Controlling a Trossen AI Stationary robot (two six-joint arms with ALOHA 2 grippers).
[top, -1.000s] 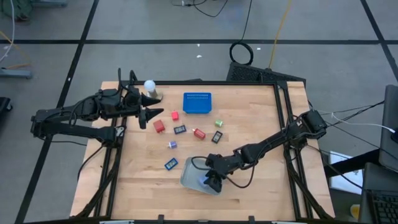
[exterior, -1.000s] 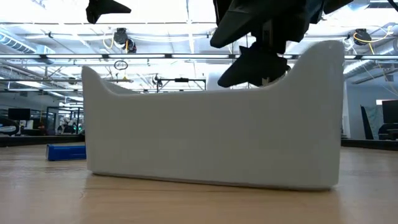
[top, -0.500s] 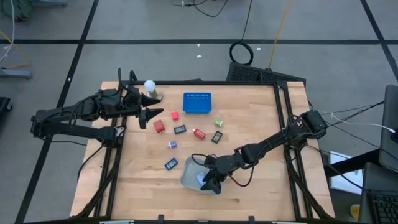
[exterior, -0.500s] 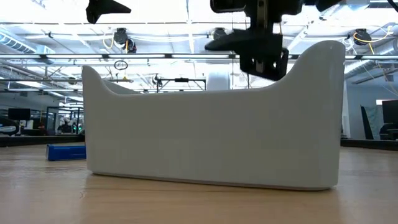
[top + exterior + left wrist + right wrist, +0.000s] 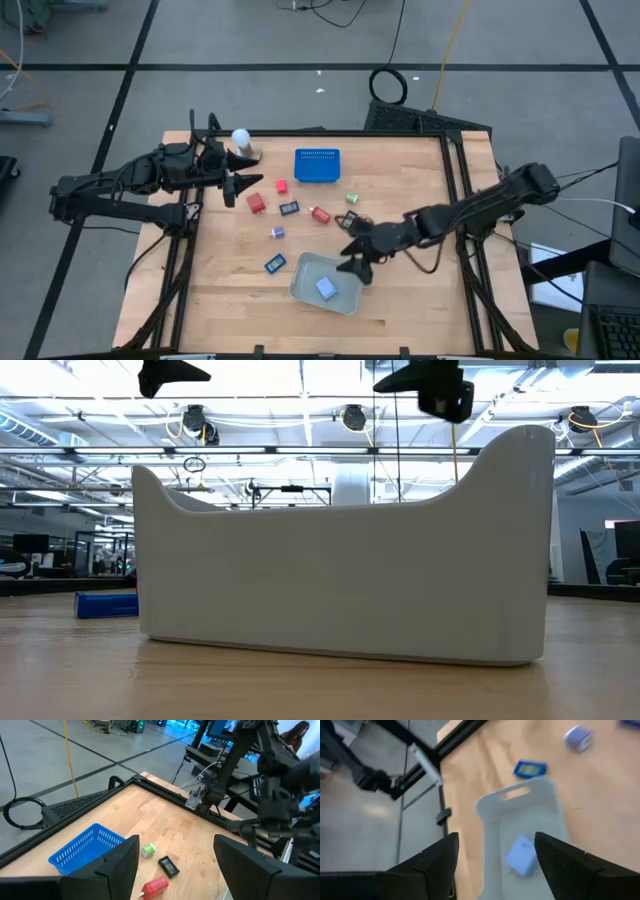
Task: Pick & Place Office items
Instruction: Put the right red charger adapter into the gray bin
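A white tray [image 5: 318,283] lies near the table's near edge; a pale blue piece [image 5: 326,288] rests flat on its floor, also seen in the right wrist view [image 5: 522,858]. My right gripper [image 5: 353,260] hovers open over the tray's far right rim [image 5: 496,839] and touches nothing. Loose on the wood lie two red pieces [image 5: 256,203] [image 5: 320,214], a small red one [image 5: 282,185], two black ones [image 5: 290,208] [image 5: 349,220], a green one [image 5: 352,198], a purple one [image 5: 277,233] and a blue one [image 5: 275,263]. My left gripper [image 5: 236,186] waits open at the far left.
A blue perforated basket [image 5: 317,165] stands at the table's far edge, with a white ball on a stand [image 5: 241,140] to its left. In the low view the tray's wall [image 5: 340,590] fills the foreground. Bare wood lies right of the tray and along the near edge.
My right gripper has risen out of the tray and drawn back toward the table's far right, leaving the pale blue piece lying on the tray floor. The tray and the loose pieces have stayed put.
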